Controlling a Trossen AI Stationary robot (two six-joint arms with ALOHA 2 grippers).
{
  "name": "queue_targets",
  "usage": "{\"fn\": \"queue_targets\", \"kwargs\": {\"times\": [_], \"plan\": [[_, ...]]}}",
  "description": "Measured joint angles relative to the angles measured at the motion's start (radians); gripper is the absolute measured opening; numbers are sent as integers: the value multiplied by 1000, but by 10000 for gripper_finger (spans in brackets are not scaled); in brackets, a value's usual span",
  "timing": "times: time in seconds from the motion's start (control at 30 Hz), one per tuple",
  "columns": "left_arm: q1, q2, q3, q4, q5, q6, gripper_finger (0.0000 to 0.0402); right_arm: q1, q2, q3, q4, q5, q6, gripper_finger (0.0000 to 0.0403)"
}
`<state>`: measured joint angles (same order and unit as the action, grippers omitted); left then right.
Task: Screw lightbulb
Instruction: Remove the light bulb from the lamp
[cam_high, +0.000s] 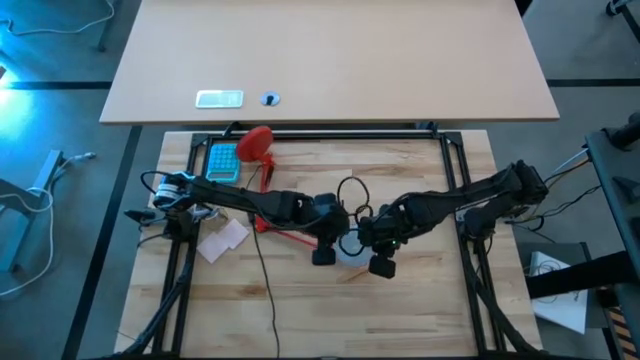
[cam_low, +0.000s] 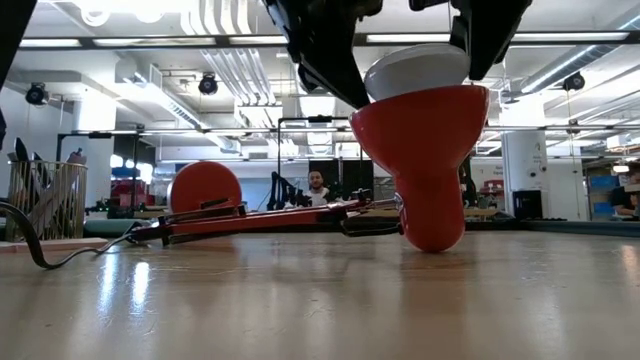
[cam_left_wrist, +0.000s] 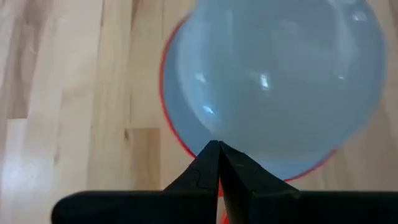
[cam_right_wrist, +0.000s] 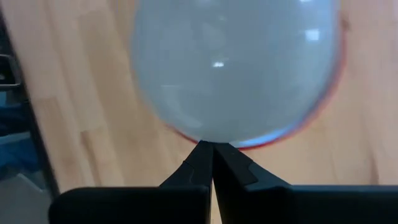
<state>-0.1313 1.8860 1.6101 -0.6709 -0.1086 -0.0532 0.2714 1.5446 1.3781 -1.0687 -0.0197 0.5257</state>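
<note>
a pale wooden worktop lies under both arms, with a bright workshop of ceiling lights and shelving beyond its far edge. near the middle of the worktop the small white rounded glass lightbulb sits in the mouth of the glossy red flared lamp shade, dome up, its narrow base hidden down inside; whether the thread has caught cannot be told. it looks light, smooth and slick, thin-walled and easily cracked, so i judge it wants a soft pinch across the widest part of the dome, turned gently, with the shade steadied lest it tip on its rounded foot. the left gripper hangs right at the side of the dome with its two dark fingers pressed tip to tip, holding nothing; the right gripper hovers close on the other side, fingers likewise pressed together and empty. the lamp's slim red arm runs flat along the worktop to a round red base near the far left corner, a black cable trailing off. a teal pad and white paper scraps lie by the left edge.
</note>
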Motion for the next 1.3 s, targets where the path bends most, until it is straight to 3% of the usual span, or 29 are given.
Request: {"fn": "queue_targets", "kwargs": {"times": [0.37, 0.87, 1.3], "plan": [[-17, -2, 82, -134, -6, -9, 1, -44, -26, 5, -34, 36, -29, 0], [8, 3, 65, -125, -14, -6, 1, 52, -24, 6, 16, 13, 60, 0], [-67, 3, 81, -133, -13, -28, 1, -9, -15, 4, -8, 52, -9, 0]]}}
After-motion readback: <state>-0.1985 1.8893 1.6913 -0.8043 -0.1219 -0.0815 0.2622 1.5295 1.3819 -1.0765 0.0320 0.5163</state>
